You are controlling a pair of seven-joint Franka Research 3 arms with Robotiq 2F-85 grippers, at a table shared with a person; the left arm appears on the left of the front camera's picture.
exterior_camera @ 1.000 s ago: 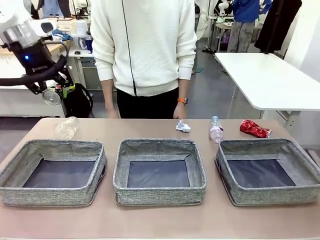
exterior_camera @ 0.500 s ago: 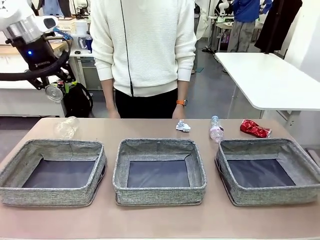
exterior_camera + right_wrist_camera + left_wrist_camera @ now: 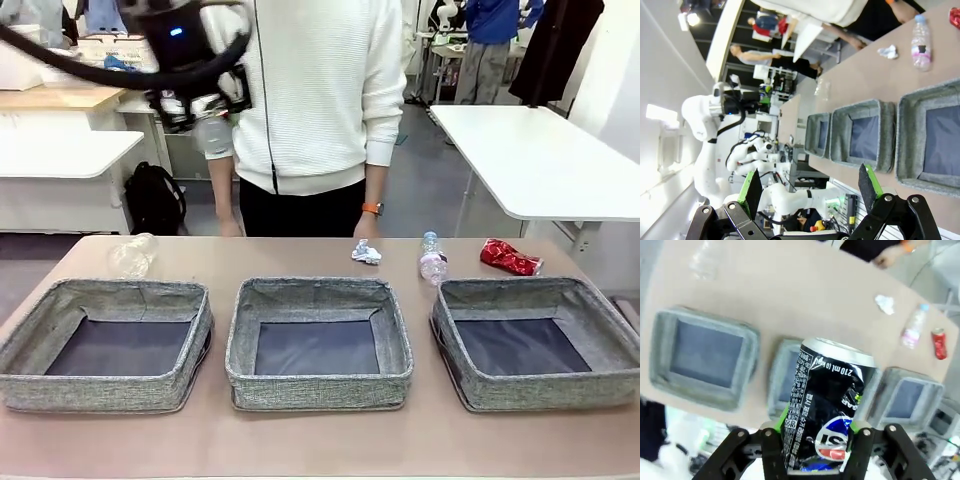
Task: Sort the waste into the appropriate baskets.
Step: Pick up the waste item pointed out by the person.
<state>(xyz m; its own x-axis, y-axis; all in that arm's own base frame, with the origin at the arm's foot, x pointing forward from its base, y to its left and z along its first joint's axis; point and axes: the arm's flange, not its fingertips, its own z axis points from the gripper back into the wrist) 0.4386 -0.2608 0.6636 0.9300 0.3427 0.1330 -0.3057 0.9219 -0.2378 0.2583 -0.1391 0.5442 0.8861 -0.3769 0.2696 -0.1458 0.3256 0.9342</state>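
My left gripper (image 3: 210, 112) hangs high over the table's far left-middle, in front of the person, shut on a crushed dark blue-silver can (image 3: 216, 136). In the left wrist view the can (image 3: 830, 390) stands upright between the fingers of that gripper (image 3: 816, 429). Three grey baskets sit in a row: left (image 3: 110, 393), middle (image 3: 318, 390), right (image 3: 545, 392). Behind them lie a clear plastic cup (image 3: 133, 255), a paper wad (image 3: 366, 252), a clear bottle (image 3: 432, 260) and a red can (image 3: 510, 258). My right gripper (image 3: 809, 186) is open and holds nothing.
A person in a white sweater (image 3: 300, 90) stands at the far edge, one hand (image 3: 362, 225) hanging near the paper wad. A white table (image 3: 540, 160) stands to the back right. A strip of bare tabletop (image 3: 320, 440) runs in front of the baskets.
My left arm has swung from the far left toward the middle and risen, carrying the can. The litter, baskets and right gripper have stayed put.
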